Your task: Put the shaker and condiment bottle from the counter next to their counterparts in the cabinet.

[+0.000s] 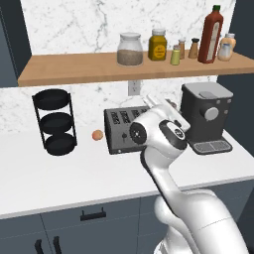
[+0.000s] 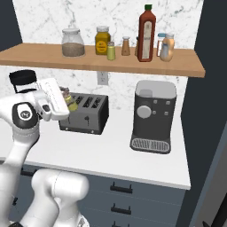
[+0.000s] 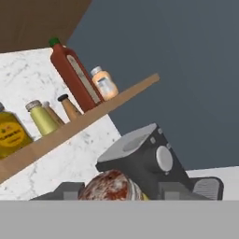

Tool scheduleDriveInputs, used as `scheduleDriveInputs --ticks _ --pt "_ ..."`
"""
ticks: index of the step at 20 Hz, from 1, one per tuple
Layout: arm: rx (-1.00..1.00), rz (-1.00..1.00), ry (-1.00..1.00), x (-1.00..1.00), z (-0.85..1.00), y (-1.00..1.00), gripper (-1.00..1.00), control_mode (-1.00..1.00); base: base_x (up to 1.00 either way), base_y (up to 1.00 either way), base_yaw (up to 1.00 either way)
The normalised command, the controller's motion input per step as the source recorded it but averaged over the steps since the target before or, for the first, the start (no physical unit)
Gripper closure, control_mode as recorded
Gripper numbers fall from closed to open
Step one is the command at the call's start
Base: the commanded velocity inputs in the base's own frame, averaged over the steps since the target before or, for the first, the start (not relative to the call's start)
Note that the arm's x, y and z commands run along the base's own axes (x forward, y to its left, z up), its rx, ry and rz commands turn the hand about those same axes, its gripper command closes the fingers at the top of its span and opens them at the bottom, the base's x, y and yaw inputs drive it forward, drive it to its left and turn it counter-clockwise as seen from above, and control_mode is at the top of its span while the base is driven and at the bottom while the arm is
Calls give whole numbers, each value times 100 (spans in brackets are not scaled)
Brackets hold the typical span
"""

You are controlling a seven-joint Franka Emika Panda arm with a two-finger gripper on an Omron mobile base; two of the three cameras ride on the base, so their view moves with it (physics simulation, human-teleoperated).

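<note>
The white robot arm's gripper (image 2: pixel 67 100) clasps a small yellow-green shaker (image 2: pixel 71 106) above the black toaster (image 2: pixel 85 114). The tall red sauce bottle (image 2: pixel 146 34) (green-capped) stands upright on the light-brown wooden shelf (image 2: pixel 44 57).

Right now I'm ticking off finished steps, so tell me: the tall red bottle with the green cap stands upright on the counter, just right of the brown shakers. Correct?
Not the counter. The red bottle stands upright on the wooden shelf, just right of the brown shakers, as the right base view shows.
</note>
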Motion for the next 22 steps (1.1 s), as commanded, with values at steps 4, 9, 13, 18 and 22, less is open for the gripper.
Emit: scheduleDriveInputs --ticks 4,9,13,18,22 --pt "0 4 -12 -8 88 0 100 -100 0 0 0" --pt "6 6 -4 -1 89 0 100 -100 0 0 0" --pt "13 5 0 -4 90 0 100 -100 0 0 0" --pt "11 4 1 -2 82 0 100 -100 0 0 0" --pt "-7 8 8 15 -1 30 100 -100 0 0 0"
